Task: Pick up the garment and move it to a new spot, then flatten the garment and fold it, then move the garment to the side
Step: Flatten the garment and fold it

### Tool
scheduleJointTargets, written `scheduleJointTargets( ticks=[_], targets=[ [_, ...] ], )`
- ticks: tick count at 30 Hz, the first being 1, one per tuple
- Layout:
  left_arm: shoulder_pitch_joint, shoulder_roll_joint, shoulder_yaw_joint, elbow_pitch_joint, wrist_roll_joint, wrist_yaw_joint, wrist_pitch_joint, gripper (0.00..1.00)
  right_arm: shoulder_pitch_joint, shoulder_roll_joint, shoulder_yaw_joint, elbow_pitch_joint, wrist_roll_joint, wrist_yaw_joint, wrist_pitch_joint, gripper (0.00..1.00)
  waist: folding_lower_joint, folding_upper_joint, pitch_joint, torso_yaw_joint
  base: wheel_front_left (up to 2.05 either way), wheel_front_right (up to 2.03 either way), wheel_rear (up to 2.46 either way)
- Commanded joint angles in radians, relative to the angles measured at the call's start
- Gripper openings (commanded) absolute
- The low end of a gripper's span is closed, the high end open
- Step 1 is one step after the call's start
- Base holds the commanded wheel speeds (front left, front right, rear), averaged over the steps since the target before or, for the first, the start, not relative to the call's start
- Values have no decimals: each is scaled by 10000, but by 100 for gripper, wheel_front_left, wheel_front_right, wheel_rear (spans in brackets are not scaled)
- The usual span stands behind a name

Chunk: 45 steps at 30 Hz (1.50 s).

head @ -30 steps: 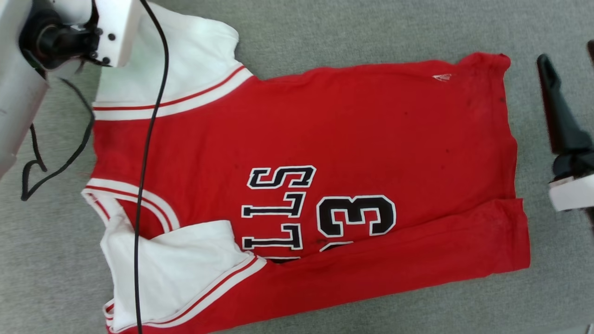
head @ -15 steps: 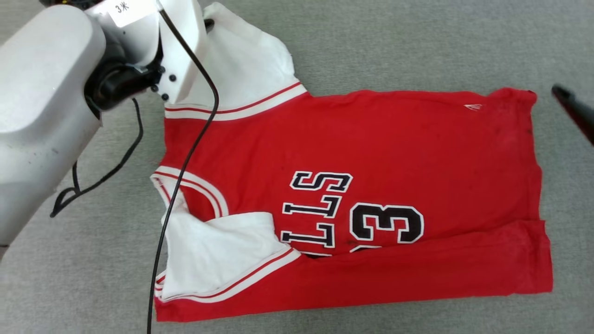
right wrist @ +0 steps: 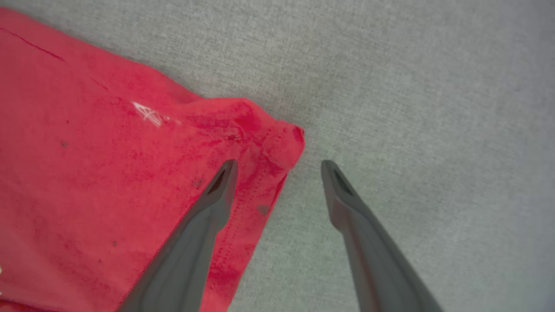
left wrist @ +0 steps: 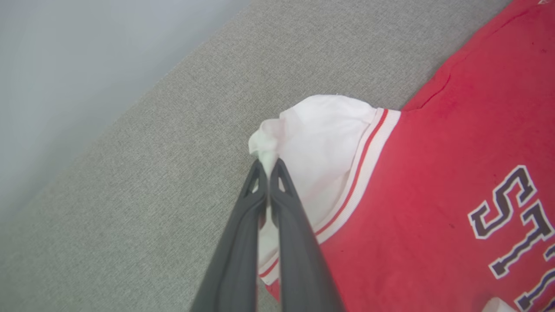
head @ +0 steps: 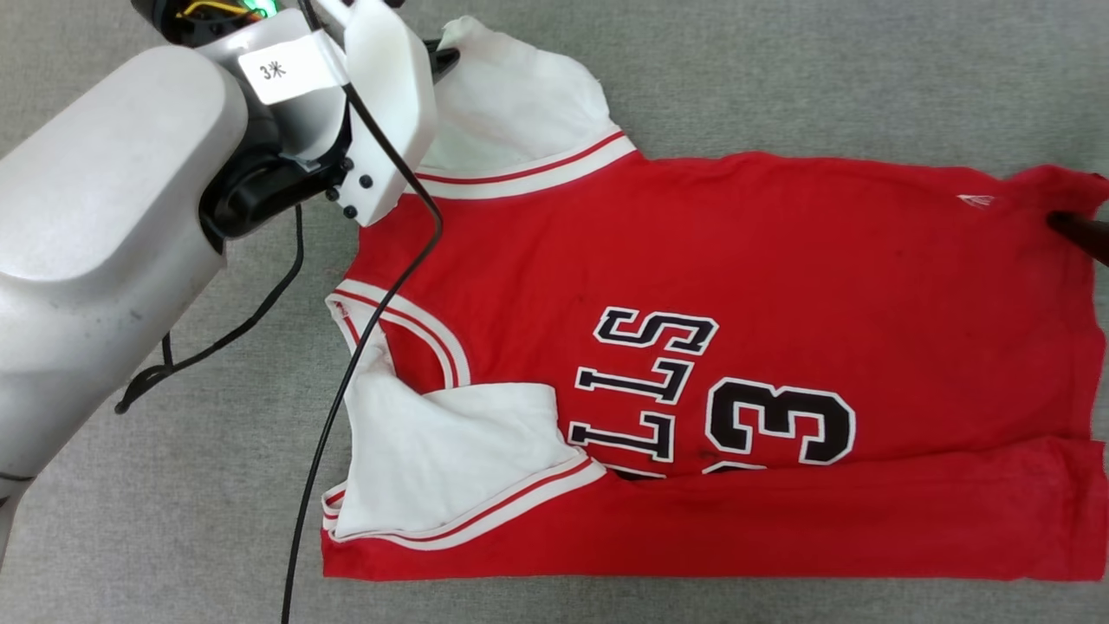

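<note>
Nearest the robot, on the grey woven surface (head: pixel 780 69), the garment (head: pixel 736 260) lies spread chest-up, collar toward the robot's left and hem toward its right. Its near long edge is already turned in as a flat red band (head: pixel 780 529), and the near white sleeve (head: pixel 450 451) is folded in beside the black, white-outlined lettering (head: pixel 650 390). Farther off, the far side is not yet folded. There the far sleeve (left wrist: pixel 321 138) juts out, its soft knit bunched to a peak where the left gripper (left wrist: pixel 269 167) pinches it, fingers closed on the cloth. The right gripper (right wrist: pixel 279 164) hovers with fingers spread wide, holding nothing, astride the rumpled far hem corner (right wrist: pixel 277 138). By this evidence, flattening appears done and folding half done; folding the far side and moving the garment aside remain.
</note>
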State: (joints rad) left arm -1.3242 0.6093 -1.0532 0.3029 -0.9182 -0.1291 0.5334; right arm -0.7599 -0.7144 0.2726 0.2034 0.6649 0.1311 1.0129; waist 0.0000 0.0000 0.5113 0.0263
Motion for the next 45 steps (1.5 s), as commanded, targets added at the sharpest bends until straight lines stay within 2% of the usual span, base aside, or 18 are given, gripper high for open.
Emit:
scheduleJointTargets(
  ticks=[1,9,10,11,12,20,27,37,45],
  targets=[
    [-107,-65,13,-41,17,-5,-51,0,-171,100,18,114,-61,-8,-38,100,0,0,131,123,0,0,0],
    [-109,-135,-53,-45,-7,-6,-365,0,511,718,1057,1449,98,9,-581,100,0,0,379,341,0,0,0],
    [-75,-109,-69,-24,-37,-6,-378,0,511,722,1097,1492,106,9,-812,44,0,0,364,331,0,0,0],
    [-75,-109,-69,-24,-37,-6,-378,0,511,722,1097,1492,106,9,-812,44,0,0,364,331,0,0,0],
    [-36,-58,-85,16,-61,-6,-425,0,479,683,1134,1546,80,9,-1020,0,0,0,329,312,0,0,0],
    [475,152,-248,360,-187,-5,-910,0,284,325,1182,1513,347,-6,-3102,0,0,0,-655,132,0,0,0],
    [1572,627,-476,113,-377,74,-1338,0,1217,-42,1593,996,787,-8,-4385,0,0,0,-1898,10,0,0,0],
    [3768,1596,-735,-1404,-940,904,-1791,0,3275,-477,1555,157,1295,-8,-5329,0,0,0,-3174,8,0,0,0],
    [5632,2228,-1130,-2270,-1440,1649,-2124,0,5251,-371,1047,-258,1525,-8,-5755,0,0,0,-3794,9,0,0,0]
  ],
)
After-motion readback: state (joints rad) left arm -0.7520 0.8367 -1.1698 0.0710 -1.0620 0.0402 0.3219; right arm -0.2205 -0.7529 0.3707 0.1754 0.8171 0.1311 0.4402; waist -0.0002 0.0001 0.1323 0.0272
